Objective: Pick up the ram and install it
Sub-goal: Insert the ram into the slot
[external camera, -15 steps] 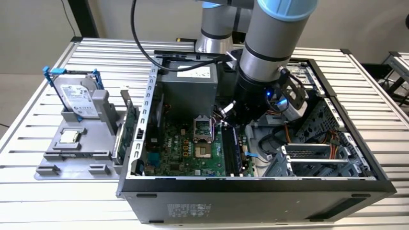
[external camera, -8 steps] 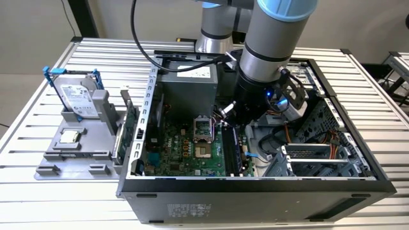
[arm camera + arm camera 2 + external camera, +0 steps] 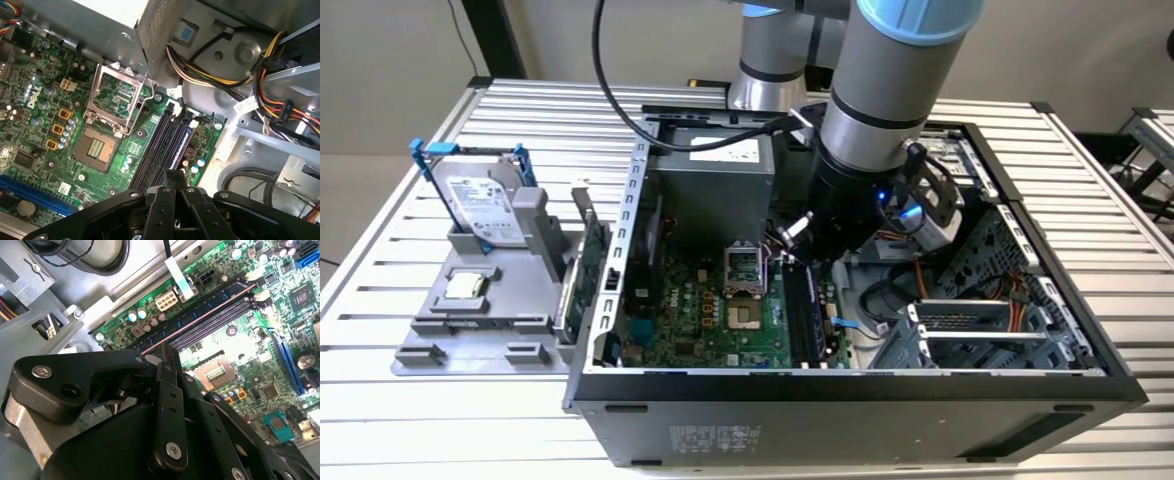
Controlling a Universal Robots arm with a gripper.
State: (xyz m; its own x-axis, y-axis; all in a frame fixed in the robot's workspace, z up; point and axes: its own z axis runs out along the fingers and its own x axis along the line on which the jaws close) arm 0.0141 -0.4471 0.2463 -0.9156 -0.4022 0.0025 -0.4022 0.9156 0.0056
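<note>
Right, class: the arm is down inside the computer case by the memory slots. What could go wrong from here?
The hand meets the ram at one end, so pressing there might seat it tilted, with the far end unlatched. The wire bundles run close beside the slots, and the arm might snag them.

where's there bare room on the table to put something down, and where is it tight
Bare slatted table lies in front of the grey parts holder and behind it, toward the exterior view's left. Another free strip runs along the computer case on the exterior view's right. Inside the case it is crowded: the claw sits over the memory slots, cables alongside.
</note>
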